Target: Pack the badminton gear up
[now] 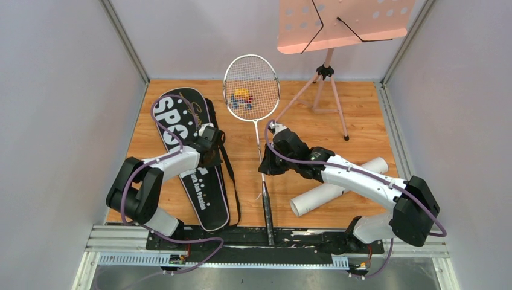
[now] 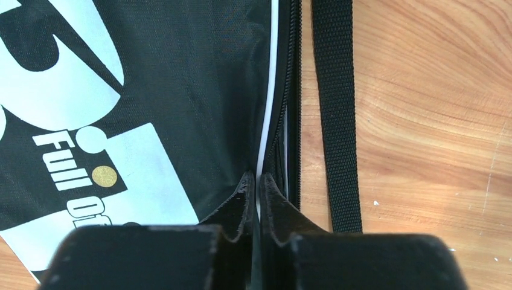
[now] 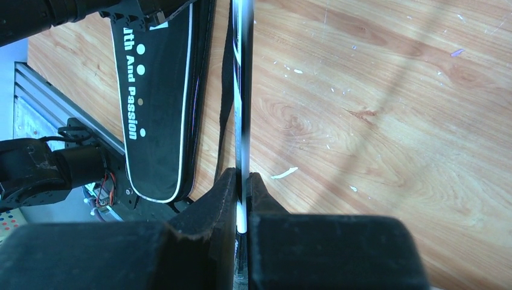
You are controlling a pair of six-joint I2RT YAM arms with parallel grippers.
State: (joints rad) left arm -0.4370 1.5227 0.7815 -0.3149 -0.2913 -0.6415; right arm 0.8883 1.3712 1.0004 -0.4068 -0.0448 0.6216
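The racket (image 1: 256, 75) is being pinched at its shaft by the right gripper (image 1: 264, 169) near the middle of the bench (image 1: 368, 139). In the right wrist view the fingers (image 3: 220, 193) are being pressed against both sides of the thin shaft. The racket's long axis is being held nearly square to the near edge. Its head is pointing at the far edge and its handle at the near edge, where the grip end is reaching the rail. A small toy car (image 1: 241, 95) is being seen through the strings.

The black bag (image 1: 181, 115) is lying flat on the left half of the bench. Its long axis is running from the far-left corner towards the near edge, leaning a little rightward, with the wide lettered end farthest away. Its strap (image 2: 335, 90) is lying on the wood along its right side.

The bag's right edge, at the white piping beside the zip, is being nipped by the left gripper (image 2: 258, 181), whose fingers (image 2: 244, 199) are being pressed together.

The white tube (image 1: 320, 194) is lying on the right half near the near edge, partly covered by the right arm. Its open end is pointing mostly leftward, towards the racket's shaft, and its other end towards the right edge.

A pink music stand (image 1: 344, 24) is standing at the far-right corner.
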